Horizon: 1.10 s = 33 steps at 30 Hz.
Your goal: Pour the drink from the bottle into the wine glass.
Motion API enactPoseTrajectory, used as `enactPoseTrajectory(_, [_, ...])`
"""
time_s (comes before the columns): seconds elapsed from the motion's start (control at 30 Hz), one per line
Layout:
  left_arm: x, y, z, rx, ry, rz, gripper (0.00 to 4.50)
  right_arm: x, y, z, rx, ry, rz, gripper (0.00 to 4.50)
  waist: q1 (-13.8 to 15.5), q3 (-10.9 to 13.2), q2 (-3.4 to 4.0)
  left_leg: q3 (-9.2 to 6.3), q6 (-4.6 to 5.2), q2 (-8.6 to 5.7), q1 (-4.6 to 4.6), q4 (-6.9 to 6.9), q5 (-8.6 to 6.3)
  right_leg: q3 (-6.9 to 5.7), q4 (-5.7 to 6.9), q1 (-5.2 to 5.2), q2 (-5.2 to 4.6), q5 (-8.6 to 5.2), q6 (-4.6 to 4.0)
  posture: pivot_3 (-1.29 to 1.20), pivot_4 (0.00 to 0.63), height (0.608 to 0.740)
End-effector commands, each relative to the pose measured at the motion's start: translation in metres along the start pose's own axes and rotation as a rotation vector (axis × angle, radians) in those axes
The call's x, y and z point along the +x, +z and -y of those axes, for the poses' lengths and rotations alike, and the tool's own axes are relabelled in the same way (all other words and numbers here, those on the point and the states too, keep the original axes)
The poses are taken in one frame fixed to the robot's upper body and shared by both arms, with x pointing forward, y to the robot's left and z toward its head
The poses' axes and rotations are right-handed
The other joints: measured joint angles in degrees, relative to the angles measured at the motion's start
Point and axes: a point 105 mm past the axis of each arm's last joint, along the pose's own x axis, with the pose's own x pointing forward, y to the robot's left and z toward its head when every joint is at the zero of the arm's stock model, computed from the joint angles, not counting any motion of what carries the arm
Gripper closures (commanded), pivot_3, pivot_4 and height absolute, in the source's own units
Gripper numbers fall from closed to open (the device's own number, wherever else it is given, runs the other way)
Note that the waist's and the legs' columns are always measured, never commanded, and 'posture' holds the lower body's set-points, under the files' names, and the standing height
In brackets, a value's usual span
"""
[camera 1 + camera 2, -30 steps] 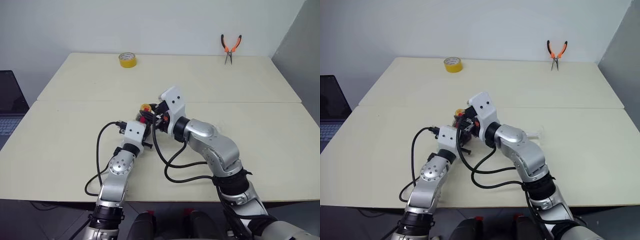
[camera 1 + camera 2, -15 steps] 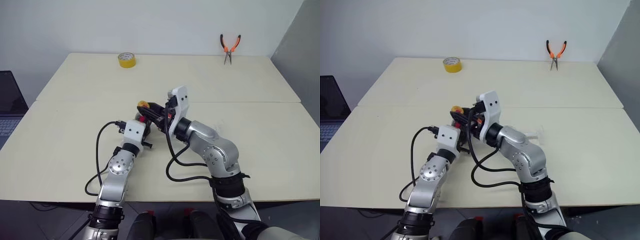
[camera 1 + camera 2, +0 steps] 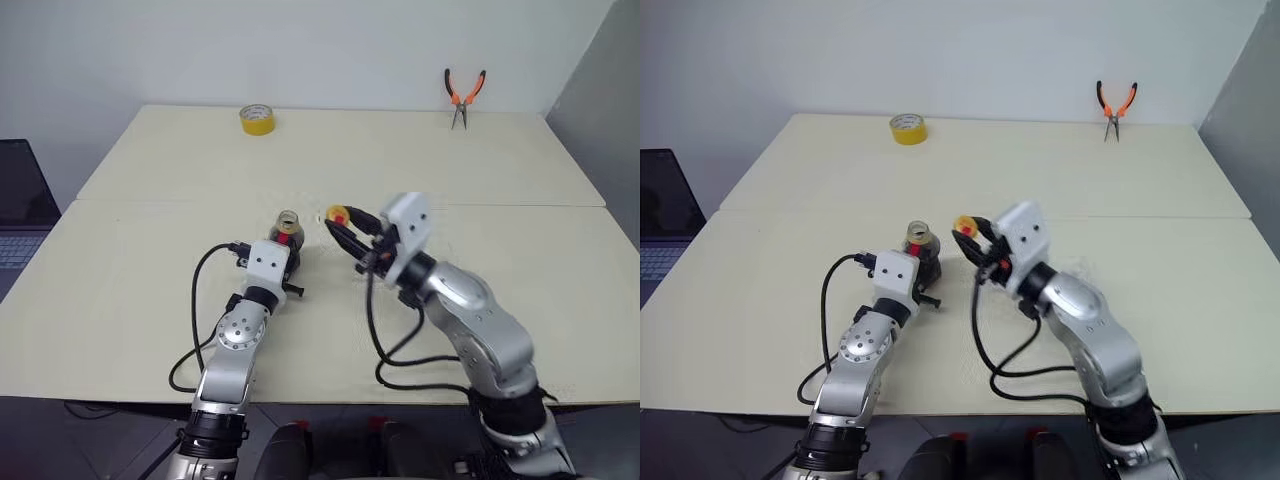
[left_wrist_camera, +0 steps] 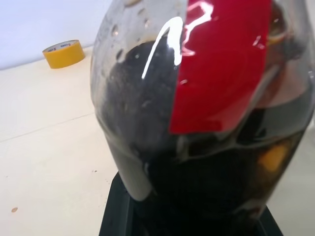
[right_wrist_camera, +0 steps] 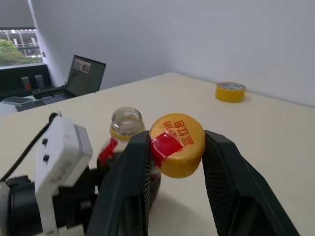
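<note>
The bottle [image 3: 288, 225] stands upright on the table, its neck uncapped, with the dark drink [image 4: 162, 162] filling its round body behind a red label. My left gripper [image 3: 284, 245] is shut on the bottle's body from the near side. My right gripper [image 3: 341, 224] hovers a little to the right of the bottle, apart from it, shut on the orange-yellow cap [image 5: 177, 137], which is pinched between its two black fingers [image 5: 132, 177]. The wine glass is hidden in these views.
A yellow tape roll [image 3: 255, 119] lies at the far left of the table [image 3: 150, 300] and orange-handled pliers [image 3: 464, 92] at the far right. A laptop [image 3: 20, 205] sits off the table's left side. Black cables [image 3: 390, 345] loop on the near tabletop.
My right gripper has drawn away to the right from the bottle's top, taking the cap with it; the neck now stands open. The left gripper and bottle have not moved.
</note>
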Motion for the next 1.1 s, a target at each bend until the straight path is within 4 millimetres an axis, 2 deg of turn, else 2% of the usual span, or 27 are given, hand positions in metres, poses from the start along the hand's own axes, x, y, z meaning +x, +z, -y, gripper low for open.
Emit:
enactPoseTrajectory(0.03, [0.001,0.024,-0.007,-0.018,0.032,0.087,3.82,-0.022,0.010,0.019,-0.047,-0.118,0.042,3.28,0.02,0.01,0.00,-0.01,0.00,0.00,0.03,0.01,0.00,0.00,0.00,0.02,0.00,0.00,0.00,0.00,0.150,0.740])
enactPoseTrajectory(0.1, [0.002,0.025,-0.010,-0.047,0.053,0.091,3.82,-0.046,-0.002,0.045,-0.092,-0.261,-0.001,3.28,0.10,0.01,-0.01,0.00,0.00,0.00,0.04,0.00,0.00,-0.01,0.00,0.04,0.00,-0.01,0.01,0.00,0.150,0.740])
enactPoseTrajectory(0.17, [0.002,0.025,-0.014,-0.077,0.074,0.085,3.82,-0.078,-0.014,0.072,-0.112,-0.410,-0.022,3.28,0.36,0.03,-0.05,0.00,0.00,-0.02,0.04,0.00,0.00,-0.01,-0.02,0.06,0.00,-0.03,0.05,0.00,0.150,0.740])
enactPoseTrajectory(0.23, [0.002,0.025,-0.013,-0.082,0.071,0.084,3.82,-0.103,-0.028,0.083,-0.121,-0.473,-0.047,3.28,0.49,0.05,-0.07,0.02,-0.01,-0.04,0.03,-0.01,0.00,0.01,-0.04,0.07,0.00,-0.06,0.10,0.00,0.150,0.740])
enactPoseTrajectory(0.33, [0.003,0.025,-0.012,-0.079,0.064,0.086,3.82,-0.132,-0.051,0.086,-0.140,-0.501,-0.107,3.28,0.49,0.05,-0.07,0.06,-0.01,-0.05,0.08,-0.02,0.00,0.05,-0.04,0.09,0.00,-0.07,0.12,0.00,0.150,0.740])
enactPoseTrajectory(0.5, [0.003,0.026,-0.014,-0.075,0.066,0.088,3.82,-0.146,-0.076,0.078,-0.078,-0.483,-0.174,3.28,-0.03,0.06,-0.05,0.09,-0.01,0.03,0.17,-0.02,0.00,0.11,0.03,0.10,0.09,-0.07,0.12,0.00,0.150,0.740])
enactPoseTrajectory(0.7, [0.003,0.025,-0.014,-0.074,0.066,0.086,3.82,-0.148,-0.107,0.079,0.029,-0.508,-0.275,3.28,0.11,0.06,-0.05,0.09,-0.01,0.03,0.14,-0.01,0.00,0.14,-0.01,0.11,0.11,-0.07,0.11,0.00,0.150,0.740])
enactPoseTrajectory(0.87, [0.004,0.026,-0.015,-0.072,0.067,0.089,3.82,-0.153,-0.122,0.091,0.080,-0.573,-0.333,1.64,0.24,0.06,-0.05,0.11,-0.01,-0.02,0.13,0.00,0.00,0.15,-0.01,0.11,0.06,-0.07,0.11,0.00,0.150,0.740])
enactPoseTrajectory(1.0, [0.004,0.026,-0.016,-0.069,0.069,0.089,3.82,-0.155,-0.127,0.088,0.097,-0.539,-0.369,0.26,0.39,0.05,-0.06,0.10,-0.01,-0.02,0.14,0.01,0.00,0.15,-0.01,0.13,0.07,-0.07,0.11,0.00,0.150,0.740])
enactPoseTrajectory(1.03, [0.004,0.026,-0.016,-0.069,0.069,0.089,3.82,-0.155,-0.128,0.085,0.109,-0.518,-0.382,0.00,0.48,0.05,-0.06,0.10,-0.01,-0.02,0.14,0.01,0.00,0.14,-0.01,0.14,0.07,-0.07,0.11,0.00,0.150,0.740])
enactPoseTrajectory(1.1, [0.004,0.026,-0.016,-0.069,0.069,0.090,3.82,-0.157,-0.129,0.083,0.124,-0.502,-0.392,0.00,0.62,0.04,-0.07,0.10,-0.01,-0.03,0.15,0.04,0.00,0.14,-0.01,0.16,0.06,-0.07,0.12,0.00,0.150,0.740])
